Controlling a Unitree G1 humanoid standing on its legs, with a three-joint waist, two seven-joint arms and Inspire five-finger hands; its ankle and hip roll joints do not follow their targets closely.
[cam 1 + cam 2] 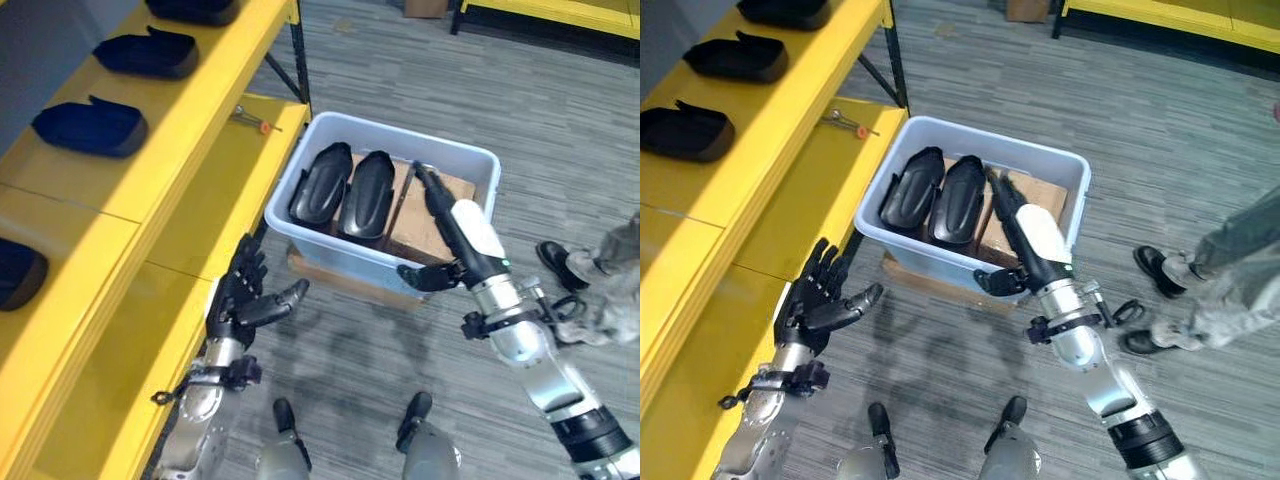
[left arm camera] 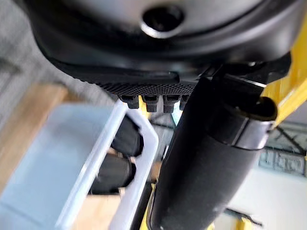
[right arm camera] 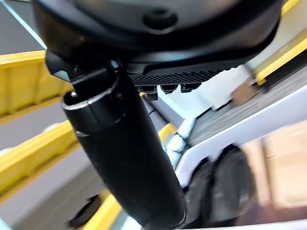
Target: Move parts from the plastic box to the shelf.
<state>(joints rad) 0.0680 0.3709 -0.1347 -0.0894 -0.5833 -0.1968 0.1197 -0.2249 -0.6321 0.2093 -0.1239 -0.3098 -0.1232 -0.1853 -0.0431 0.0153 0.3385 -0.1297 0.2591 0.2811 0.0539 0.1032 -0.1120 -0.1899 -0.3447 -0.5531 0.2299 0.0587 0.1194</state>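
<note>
Our right hand [image 1: 455, 238] reaches flat and open over the plastic box [image 1: 470, 160], so we should drop it gently onto the nearest black part [image 1: 368, 194] and grab, left hand [image 1: 240, 295] open by the shelf [image 1: 160, 140].

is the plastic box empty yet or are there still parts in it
Not empty: two black parts lie side by side in the plastic box, next to brown blocks. The right hand reaches in beside the black parts.

- Plastic box [image 1: 300, 165]: pale blue-grey, rectangular, open-topped, resting on a flat wooden board on the floor at the shelf's 3 o'clock.
- Parts [image 1: 345, 190]: two glossy black oblong shells, side by side at the box's 9 o'clock end.
- Shelf [image 1: 190, 120]: yellow, tiered, carrying dark parts [image 1: 90, 127] in a row.
</note>
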